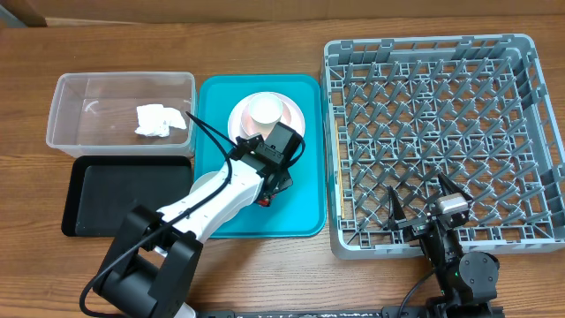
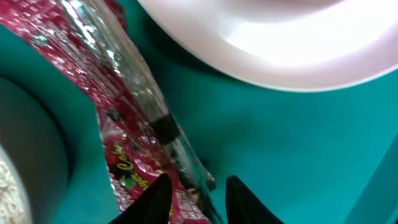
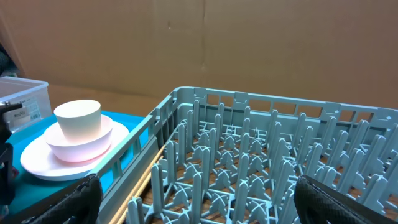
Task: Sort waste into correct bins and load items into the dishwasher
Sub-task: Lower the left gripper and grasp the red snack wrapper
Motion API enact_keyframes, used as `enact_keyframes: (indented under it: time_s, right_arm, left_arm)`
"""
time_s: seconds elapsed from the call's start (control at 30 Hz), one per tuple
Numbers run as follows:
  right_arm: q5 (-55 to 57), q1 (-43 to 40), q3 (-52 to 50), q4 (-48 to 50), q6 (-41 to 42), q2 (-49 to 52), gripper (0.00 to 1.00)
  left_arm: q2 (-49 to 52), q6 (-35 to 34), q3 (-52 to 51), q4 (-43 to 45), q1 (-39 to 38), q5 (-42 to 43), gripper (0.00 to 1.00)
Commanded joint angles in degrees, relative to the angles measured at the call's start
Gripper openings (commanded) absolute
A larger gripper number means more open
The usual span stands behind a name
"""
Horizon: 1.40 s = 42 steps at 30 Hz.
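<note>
My left gripper (image 1: 275,177) is low over the teal tray (image 1: 305,212). In the left wrist view its fingers (image 2: 198,199) are closed in on the edge of the red foil wrapper (image 2: 118,106), which lies on the tray; a red bit of it also shows in the overhead view (image 1: 267,198). The grey-green bowl (image 2: 25,149) with rice (image 2: 6,183) sits beside it. The pink plate (image 1: 296,119) carries the white-pink bowl (image 3: 78,142) and the white cup (image 1: 265,109). The white napkin (image 1: 159,120) lies in the clear tub (image 1: 79,88). My right gripper (image 3: 199,199) is open over the front of the grey rack (image 1: 521,132).
The black tray (image 1: 106,194) lies in front of the clear tub at the left. Thin wooden sticks (image 3: 146,177) lie along the rack's left wall. My left arm reaches over the teal tray's front left part and hides most of the grey-green bowl from overhead.
</note>
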Motion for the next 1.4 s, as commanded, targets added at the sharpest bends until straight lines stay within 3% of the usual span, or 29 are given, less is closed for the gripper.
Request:
enact_keyframes:
  time_s: [0.0,0.53,0.77,0.83,1.0,1.37]
  right_arm:
    - [-0.3,-0.2,-0.6,0.3,0.0,-0.7,1.00]
    - [-0.3,-0.2,-0.6,0.3,0.0,-0.7,1.00]
    - [-0.3,-0.2,-0.6,0.3,0.0,-0.7,1.00]
    - [-0.3,-0.2,-0.6,0.3,0.0,-0.7,1.00]
    - [-0.3,-0.2,-0.6,0.3,0.0,-0.7,1.00]
    - [-0.3,-0.2,-0.6,0.3,0.0,-0.7,1.00]
  left_arm:
    - [0.5,-1.0,-0.5,0.0,-1.4,0.7,0.29]
    - [0.5,-1.0,-1.9,-2.2,-2.0,-0.4,0.32]
    - [0.5,-1.0,-5.3,2.2,-2.0,-0.4,0.33]
    - [0.5,-1.0,-6.1,3.1,-2.0,-0.4,0.30]
    - [0.5,-1.0,-6.4,3.5,-2.0,-0.4,0.04]
    - [-1.9,1.9,-0.4,1.4,-1.8,4.7,0.04]
